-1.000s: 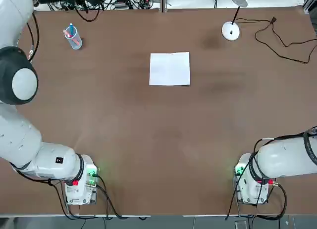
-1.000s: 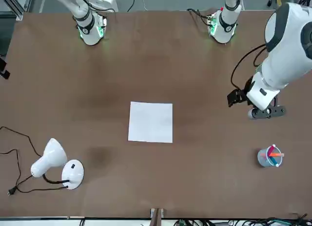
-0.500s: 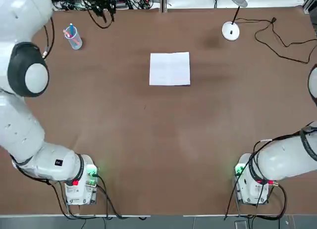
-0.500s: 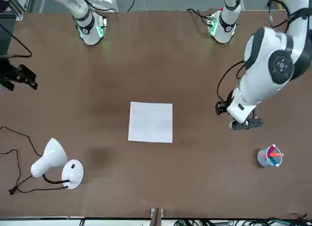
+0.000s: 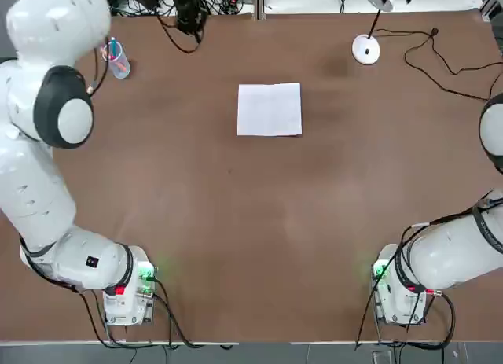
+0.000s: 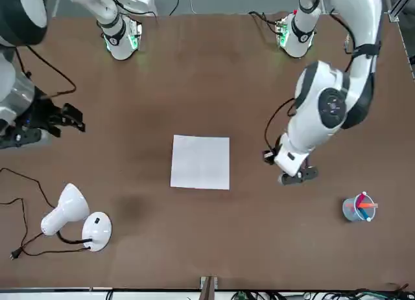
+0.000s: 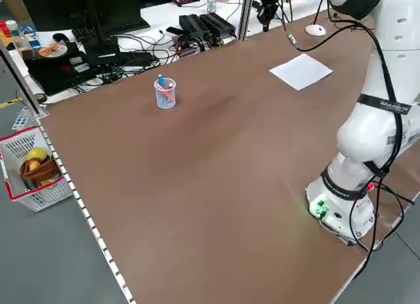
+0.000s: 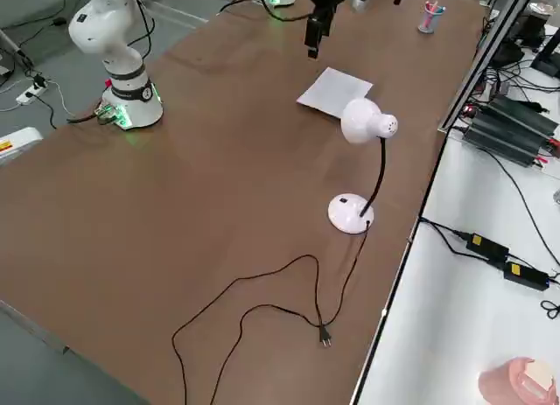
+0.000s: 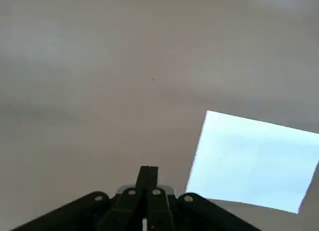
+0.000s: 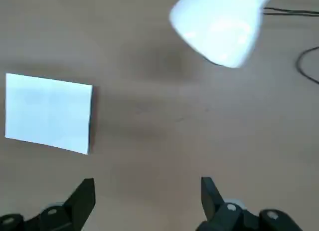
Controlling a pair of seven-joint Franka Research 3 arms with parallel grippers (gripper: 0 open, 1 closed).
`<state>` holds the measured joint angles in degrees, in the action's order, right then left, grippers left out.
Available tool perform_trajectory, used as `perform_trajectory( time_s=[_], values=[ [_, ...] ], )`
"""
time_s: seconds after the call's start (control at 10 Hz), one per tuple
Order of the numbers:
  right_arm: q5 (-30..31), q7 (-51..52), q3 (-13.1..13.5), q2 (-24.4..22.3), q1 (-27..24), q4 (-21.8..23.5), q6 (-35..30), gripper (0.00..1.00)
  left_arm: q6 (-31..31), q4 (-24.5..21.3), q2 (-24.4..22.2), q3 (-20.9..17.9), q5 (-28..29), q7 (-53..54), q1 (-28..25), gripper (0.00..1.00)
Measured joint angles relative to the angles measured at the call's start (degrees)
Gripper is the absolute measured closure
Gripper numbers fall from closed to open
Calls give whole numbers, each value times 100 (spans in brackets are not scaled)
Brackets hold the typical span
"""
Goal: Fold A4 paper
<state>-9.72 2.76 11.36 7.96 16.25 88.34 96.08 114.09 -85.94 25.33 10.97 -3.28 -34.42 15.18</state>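
Overhead, with 12 o'clock pointing away from the robot's bases, the A4 paper (image 5: 269, 110) lies flat on the brown table (image 5: 251, 222), on the 12 o'clock side of its middle. Its long sides run roughly from 9 to 3 o'clock, and 1 plain white face shows.

The left gripper (image 9: 148, 168) hovers above the table, at about 9 o'clock from the sheet, its 2 fingers pressed together. The right gripper (image 10: 148, 183) hangs over the table at about 3 o'clock from the sheet, near the lamp, its 2 fingers spread wide with a gap between them. Both are apart from the paper.

At about 10 o'clock from the sheet, near the table's edge, stands a cup (image 6: 351, 210) of pens (image 6: 367, 205). At 2 o'clock sits the white lamp (image 6: 68, 208) on its round base (image 6: 97, 231), and its black cord (image 5: 440, 85) loops over the tabletop towards 3 o'clock.
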Motion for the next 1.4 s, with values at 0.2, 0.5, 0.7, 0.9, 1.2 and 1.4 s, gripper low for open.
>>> perform_trajectory(
  time_s=[0.2, 0.5, 0.7, 0.9, 1.2, 1.4],
  values=[
    [-130, -2, -5, 12, 221, 448, 531, 9, 442, 5, 333, 0, 0, -413, 328, 99],
    [-241, -6, -10, 16, 570, 1095, 1212, 18, 1099, 15, 774, -24, 39, -664, 608, 99],
    [-256, -6, -10, 2, 705, 1502, 1540, 25, 1490, 151, 1184, -37, 337, -1060, 789, 99],
    [-263, -5, -11, -86, 829, 2147, 2250, 29, 1824, 356, 1594, -42, 550, -1396, 964, 99],
    [-266, -9, -12, -198, 1005, 2734, 2724, 37, 2135, 396, 1998, -46, 837, -1614, 1111, 99],
    [-270, -38, -13, -215, 1180, 2872, 2925, 41, 2242, 402, 2168, -46, 897, -1633, 1143, 99]
  ],
)
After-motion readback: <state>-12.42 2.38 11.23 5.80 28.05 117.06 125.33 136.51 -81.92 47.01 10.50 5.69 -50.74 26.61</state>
